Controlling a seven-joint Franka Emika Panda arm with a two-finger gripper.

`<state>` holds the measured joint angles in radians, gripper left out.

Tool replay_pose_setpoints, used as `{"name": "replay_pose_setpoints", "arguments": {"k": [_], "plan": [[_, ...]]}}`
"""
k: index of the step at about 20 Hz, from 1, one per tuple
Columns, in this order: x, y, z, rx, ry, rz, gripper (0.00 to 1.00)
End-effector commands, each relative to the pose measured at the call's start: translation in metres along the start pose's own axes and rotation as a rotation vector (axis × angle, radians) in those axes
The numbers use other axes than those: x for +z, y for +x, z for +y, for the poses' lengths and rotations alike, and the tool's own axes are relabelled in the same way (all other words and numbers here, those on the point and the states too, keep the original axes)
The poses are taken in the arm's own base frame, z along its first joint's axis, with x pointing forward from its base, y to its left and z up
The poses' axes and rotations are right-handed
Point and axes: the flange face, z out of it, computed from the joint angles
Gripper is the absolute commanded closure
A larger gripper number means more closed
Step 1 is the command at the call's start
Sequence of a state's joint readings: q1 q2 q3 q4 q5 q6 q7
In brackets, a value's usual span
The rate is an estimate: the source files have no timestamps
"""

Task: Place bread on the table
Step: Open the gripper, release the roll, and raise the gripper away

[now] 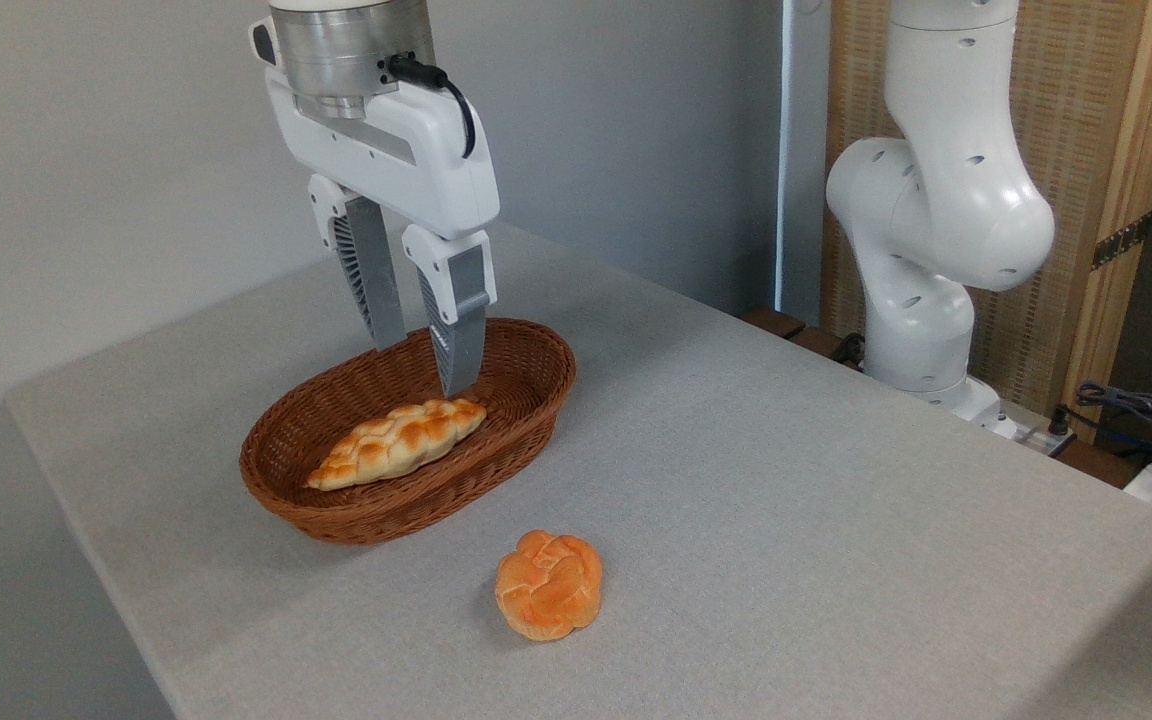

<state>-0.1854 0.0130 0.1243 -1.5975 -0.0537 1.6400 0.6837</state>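
Observation:
The bread (548,585), a small round orange-golden knotted bun, lies on the light-grey table (786,470) just in front of the wicker basket. My gripper (426,368) hangs high above the table, to the left of the bun. Its two fingers (458,330) point down, spread apart with nothing between them. The right fingertip only lines up in the picture with the right end of the braided loaf.
A brown oval wicker basket (526,400) holds a long pale-golden braided loaf (396,443). The arm's white base (936,250) stands at the table's far right edge, with cables (1136,410) beyond it. A grey wall lies behind.

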Motion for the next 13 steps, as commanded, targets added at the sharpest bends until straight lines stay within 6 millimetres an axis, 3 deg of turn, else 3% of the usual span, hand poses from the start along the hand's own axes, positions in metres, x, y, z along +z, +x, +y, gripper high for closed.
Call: {"name": "replay_pose_setpoints", "arguments": {"k": [1,13], "plan": [[0.0,-0.003,0.004,0.014,-0.026,-0.005,0.0],[-0.001,-0.014,-0.012,-0.013,-0.011,-0.009,0.0]]}}
